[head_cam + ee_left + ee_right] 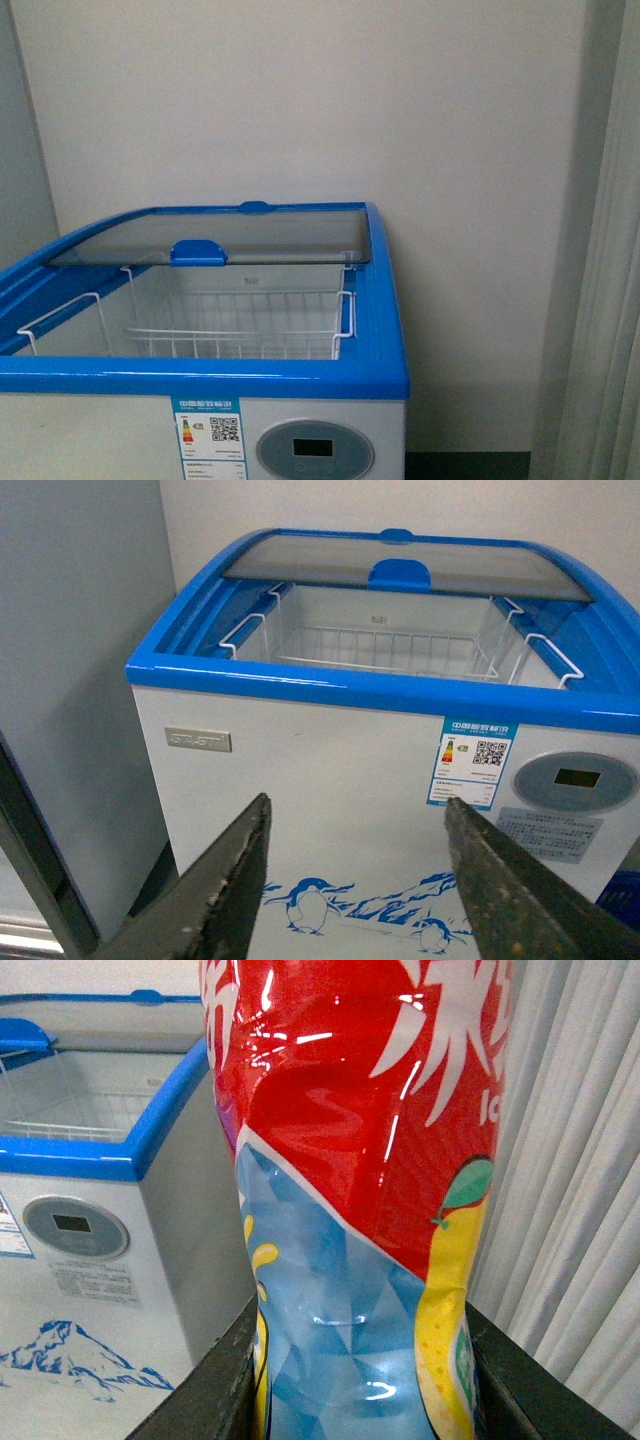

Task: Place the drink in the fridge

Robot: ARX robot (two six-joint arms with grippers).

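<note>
The fridge (330, 420) is a white chest cooler with a blue rim, standing close in front. Its near glass lid (270, 240) is slid back, leaving the front half open over a white wire basket (240, 325). In the right wrist view the drink (360, 1190), with its red, blue and yellow label, fills the picture; my right gripper (360, 1370) is shut on its lower body, off the fridge's right side (190, 1210). My left gripper (355, 880) stands open and empty, facing the fridge's front panel (330, 810) with the penguin picture. Neither arm shows in the front view.
A pale wall (300, 100) rises behind the fridge. Grey-white curtains (610, 300) hang at its right, close behind the drink (570, 1210). A grey panel (80, 680) stands left of the fridge. A round display (315, 450) sits on the front.
</note>
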